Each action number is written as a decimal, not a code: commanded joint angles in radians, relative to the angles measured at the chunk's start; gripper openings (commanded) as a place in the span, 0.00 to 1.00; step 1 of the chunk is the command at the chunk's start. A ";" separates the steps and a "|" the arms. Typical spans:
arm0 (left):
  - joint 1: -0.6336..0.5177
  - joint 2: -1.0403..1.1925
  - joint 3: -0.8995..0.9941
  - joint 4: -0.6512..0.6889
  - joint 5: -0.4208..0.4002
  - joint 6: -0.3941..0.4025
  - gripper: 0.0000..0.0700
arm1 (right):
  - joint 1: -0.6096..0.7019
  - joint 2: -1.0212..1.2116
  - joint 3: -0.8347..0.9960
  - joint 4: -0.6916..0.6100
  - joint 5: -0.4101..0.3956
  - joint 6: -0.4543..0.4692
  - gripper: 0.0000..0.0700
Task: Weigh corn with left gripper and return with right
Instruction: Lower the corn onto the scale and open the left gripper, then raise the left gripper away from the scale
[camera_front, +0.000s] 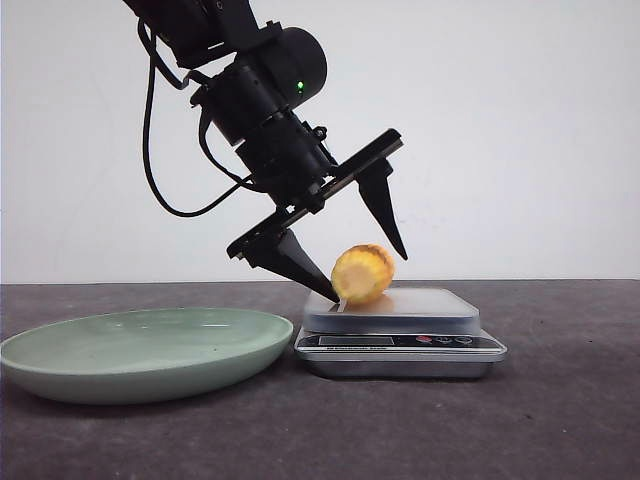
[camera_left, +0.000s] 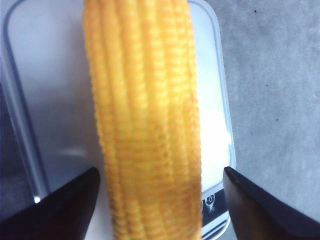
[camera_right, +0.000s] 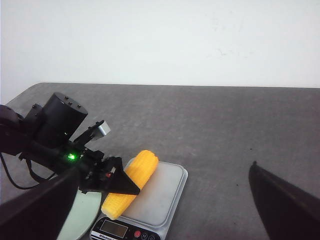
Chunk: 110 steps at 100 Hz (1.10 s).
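Dark grey matting covers the table (camera_front: 560, 420) under a plain white wall. On it I count one silver digital kitchen scale (camera_front: 400, 340), one shallow pale-green ceramic plate (camera_front: 140, 352) just beside it on my left side, and one short ribbed yellow-orange piece of corn cob (camera_front: 363, 273).

The corn lies on the scale's platform, its long axis running roughly front to back, the paler cut end facing the front camera. My left gripper (camera_front: 365, 265) straddles it from above with the black fingers spread apart, one on either side of the cob. In the left wrist view there are gaps between fingers and kernels, so I judge it released, not clamped.

My right gripper (camera_right: 160, 210) hangs back, well apart, fingers wide, pointing nearly level across the table toward the wall. The left arm is far nearer; I judge it must clear before the right can reach in across the cob's width.
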 joint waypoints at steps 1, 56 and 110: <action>-0.006 0.023 0.014 0.000 0.017 0.003 0.73 | 0.004 0.006 0.013 0.008 -0.003 0.011 0.99; 0.026 -0.102 0.017 -0.082 0.022 0.053 1.00 | 0.004 0.006 0.013 0.023 0.015 0.011 0.99; 0.091 -0.788 0.020 -0.190 -0.015 0.183 0.00 | 0.004 0.028 0.013 0.162 -0.066 0.146 0.69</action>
